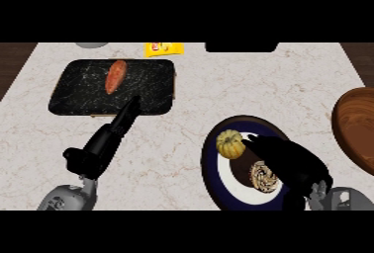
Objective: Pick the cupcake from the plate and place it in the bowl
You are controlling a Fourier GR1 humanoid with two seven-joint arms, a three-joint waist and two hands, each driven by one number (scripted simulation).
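Presently noted: one cupcake (263, 176) on one dark plate (213, 170) beside one small squash (231, 144); right hand (292, 160) relaxed above cupcake; left hand (110, 138) extended flat; one wooden bowl (355, 128) right.

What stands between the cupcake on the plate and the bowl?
The right hand does. The cupcake lies on the plate, the bowl is to its right, and the right hand, the plate's rim and bare counter show between them. The right hand hovers over the plate, partly covering the cupcake beside a small squash.
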